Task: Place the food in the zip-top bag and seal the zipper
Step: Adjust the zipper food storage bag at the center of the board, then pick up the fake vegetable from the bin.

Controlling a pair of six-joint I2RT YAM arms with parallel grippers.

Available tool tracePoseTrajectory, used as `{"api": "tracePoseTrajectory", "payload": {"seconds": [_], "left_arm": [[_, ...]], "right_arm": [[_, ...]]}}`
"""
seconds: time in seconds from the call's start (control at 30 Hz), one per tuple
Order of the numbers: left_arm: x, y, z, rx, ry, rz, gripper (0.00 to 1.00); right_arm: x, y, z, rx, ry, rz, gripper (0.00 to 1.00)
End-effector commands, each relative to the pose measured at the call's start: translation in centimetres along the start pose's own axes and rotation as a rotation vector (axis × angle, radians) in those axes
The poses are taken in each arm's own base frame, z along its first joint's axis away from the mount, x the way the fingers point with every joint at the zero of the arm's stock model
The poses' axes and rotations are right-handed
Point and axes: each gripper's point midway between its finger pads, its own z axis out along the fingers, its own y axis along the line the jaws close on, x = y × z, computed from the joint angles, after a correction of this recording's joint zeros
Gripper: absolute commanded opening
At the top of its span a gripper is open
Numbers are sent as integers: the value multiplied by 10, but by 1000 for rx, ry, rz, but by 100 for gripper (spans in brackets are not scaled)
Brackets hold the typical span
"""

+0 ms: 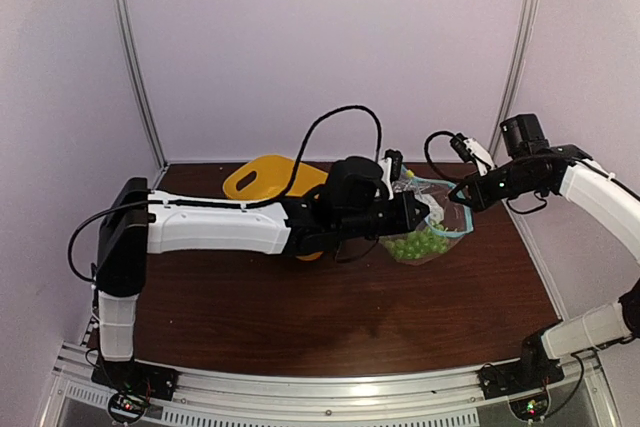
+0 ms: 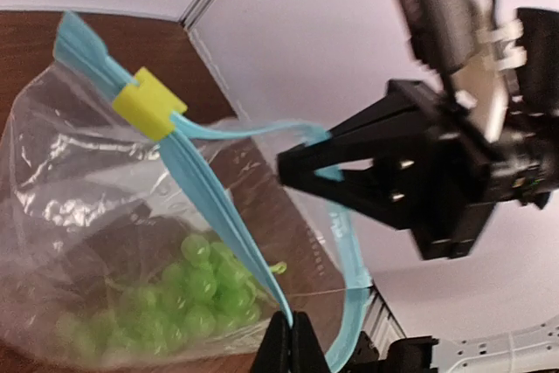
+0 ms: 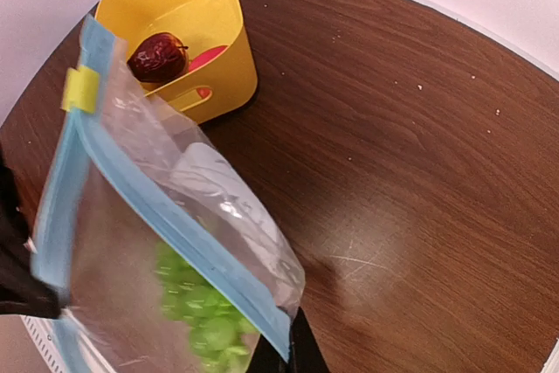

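The zip-top bag (image 1: 424, 239) was held between both arms, near the yellow basket (image 3: 220, 31) on the worktop (image 3: 402, 163). The jaws of the left gripper (image 2: 292, 343) were closed on the blue zipper (image 2: 208, 205), and the jaws of the right gripper (image 2: 299, 163) were pinched on its other strip. The green grape bunch (image 2: 185, 296) was seen inside the bag. The dark maroon fruit (image 3: 158, 56) was lying in the basket.

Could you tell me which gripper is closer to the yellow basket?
Left. The left gripper pinches the zipper just past the basket; the right gripper holds the other strip farther off.
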Motion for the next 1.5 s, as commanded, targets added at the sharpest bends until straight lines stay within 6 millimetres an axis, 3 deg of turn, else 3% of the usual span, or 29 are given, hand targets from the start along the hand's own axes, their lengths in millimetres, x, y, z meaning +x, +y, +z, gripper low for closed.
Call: {"api": "tracePoseTrajectory", "payload": {"seconds": [0.0, 0.1, 0.2, 0.3, 0.47, 0.7, 0.97, 1.0, 1.03, 1.2, 1.3, 1.47], "left_arm": [[23, 27, 15, -72, 52, 55, 0], [20, 33, 16, -91, 48, 65, 0], [18, 34, 16, -79, 38, 66, 0], [9, 33, 11, -61, 42, 82, 39], [-17, 42, -19, -107, 44, 176, 64], [-55, 140, -77, -491, 154, 289, 75], [-89, 229, -123, -804, 360, 420, 82], [-92, 241, -128, -846, 389, 431, 86], [-97, 250, -133, -878, 402, 439, 96], [-93, 289, -140, -961, 485, 435, 97], [-78, 316, -141, -1005, 569, 401, 95], [-59, 340, -131, -996, 630, 375, 88]], "right_arm": [[-20, 13, -24, 14, -96, -43, 0], [-36, 23, -42, -10, -161, -64, 0], [-42, 18, -46, 22, -158, -61, 0], [-33, 1, -36, 99, -115, -57, 0], [-12, -19, -16, 168, -42, -48, 0], [-11, -18, -13, 163, -56, -54, 0], [-6, -13, -9, 127, -50, -48, 0], [-5, -12, -9, 122, -51, -47, 0], [-4, -11, -9, 116, -50, -47, 0], [-1, -9, -9, 110, -53, -47, 0], [1, -9, -9, 107, -51, -43, 0], [5, -7, -8, 101, -45, -45, 0]]}}
